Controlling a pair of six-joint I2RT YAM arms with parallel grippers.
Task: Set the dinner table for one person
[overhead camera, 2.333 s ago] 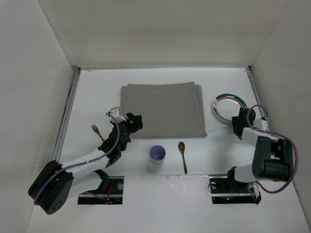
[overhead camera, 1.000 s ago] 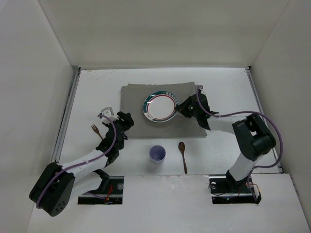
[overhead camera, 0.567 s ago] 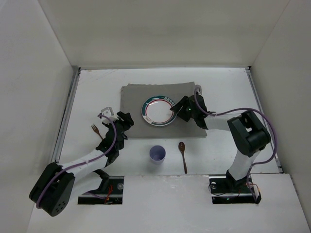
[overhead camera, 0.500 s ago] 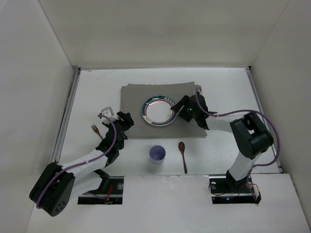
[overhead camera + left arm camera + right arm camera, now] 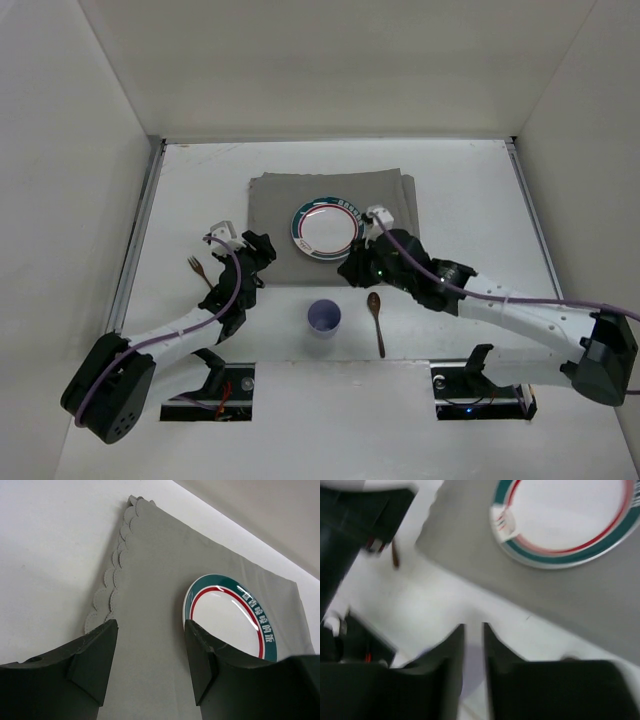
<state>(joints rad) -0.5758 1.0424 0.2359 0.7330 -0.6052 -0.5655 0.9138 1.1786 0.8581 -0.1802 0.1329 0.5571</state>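
The dinner table (image 5: pixel 470 200) is a matte white surface carrying a grey cloth mat (image 5: pixel 385 200). A white plate (image 5: pixel 326 231) with a green and red rim lies on the mat and nothing grips it. My right gripper (image 5: pixel 349 272) hovers at the mat's near edge, just beyond the lavender cup (image 5: pixel 323 316). In the right wrist view its jaws (image 5: pixel 473 626) stand a narrow gap apart and hold nothing, with the plate (image 5: pixel 565 515) ahead. My left gripper (image 5: pixel 266 248) is open and empty over the mat's left edge (image 5: pixel 150 570), beside the plate (image 5: pixel 225 615).
A brown wooden spoon (image 5: pixel 376 320) lies near the front, right of the cup. A small brown fork (image 5: pixel 198 268) lies left of my left arm. Metal rails run along both table sides, and white walls enclose the table.
My right gripper set the plate on the mat, let it go and drew back toward the near side, its jaws narrowing. The left arm has barely moved.
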